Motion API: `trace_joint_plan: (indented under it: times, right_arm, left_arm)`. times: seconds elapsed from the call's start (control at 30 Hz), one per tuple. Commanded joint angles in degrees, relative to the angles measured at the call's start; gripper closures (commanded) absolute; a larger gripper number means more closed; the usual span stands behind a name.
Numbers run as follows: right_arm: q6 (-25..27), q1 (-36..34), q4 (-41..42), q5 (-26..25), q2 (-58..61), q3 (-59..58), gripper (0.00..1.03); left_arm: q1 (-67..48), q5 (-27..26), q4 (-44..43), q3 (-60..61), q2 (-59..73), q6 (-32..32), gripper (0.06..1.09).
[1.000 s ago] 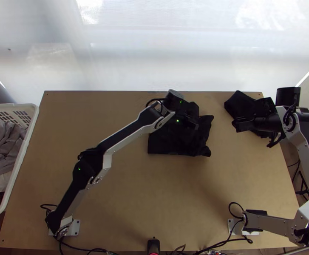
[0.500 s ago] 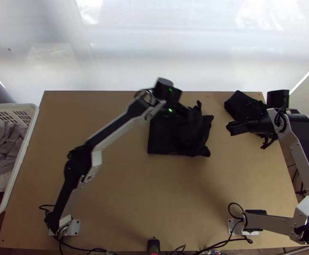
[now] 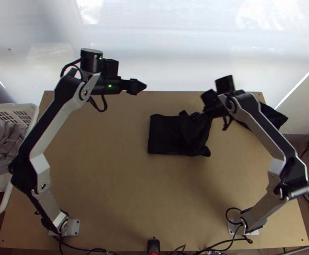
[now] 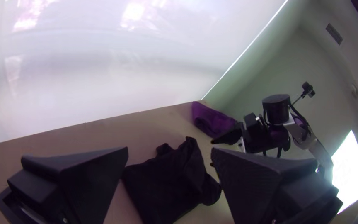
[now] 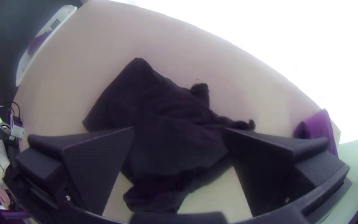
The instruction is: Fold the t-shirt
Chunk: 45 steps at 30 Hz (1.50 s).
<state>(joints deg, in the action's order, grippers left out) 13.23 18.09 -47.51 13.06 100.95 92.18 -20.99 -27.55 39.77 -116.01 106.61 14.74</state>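
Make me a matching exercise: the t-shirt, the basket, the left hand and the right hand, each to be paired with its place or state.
Things:
1. T-shirt
2. Basket
3. Left hand
4. Right hand

Places and states:
A. Fingers apart, at the shirt's far right part
B. White, beside the table's left edge, with clothes inside
C. Black, folded into a compact shape on the table, rumpled on its right side
D. Fingers apart, off to the left of the shirt, with no cloth between them

Right pairs: 1-C, 2-B, 3-D, 4-A
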Motion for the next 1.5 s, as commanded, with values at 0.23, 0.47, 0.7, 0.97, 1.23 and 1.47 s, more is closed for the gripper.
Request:
trace_joint_plan:
  times: [0.23,0.47,0.7,0.97,1.23,1.47]
  right_arm:
    - [-0.67,9.16,2.86,0.30,21.31,9.68,0.04]
    - [-0.31,4.68,3.56,0.30,11.47,-3.32,0.04]
    - [0.83,-2.18,3.56,0.30,-4.35,-17.12,0.04]
    - [2.59,-11.23,3.12,0.30,-13.85,-28.64,0.04]
    - [2.15,-12.73,3.21,0.21,-23.25,-30.66,0.04]
    - [7.51,4.24,6.11,-9.98,-26.59,-25.91,0.04]
  left_arm:
    - [-0.10,2.59,1.45,14.40,-5.27,-3.40,0.11]
    - [0.08,2.94,1.54,15.02,-4.48,-4.37,0.11]
    - [-0.63,2.94,1.19,15.02,-2.37,-4.99,0.11]
    - [-2.21,3.56,0.66,13.79,0.00,-5.34,0.11]
    - [-2.39,3.73,1.36,13.96,-0.08,-5.51,0.11]
    - [-2.47,5.84,2.07,13.96,-0.70,-6.22,0.11]
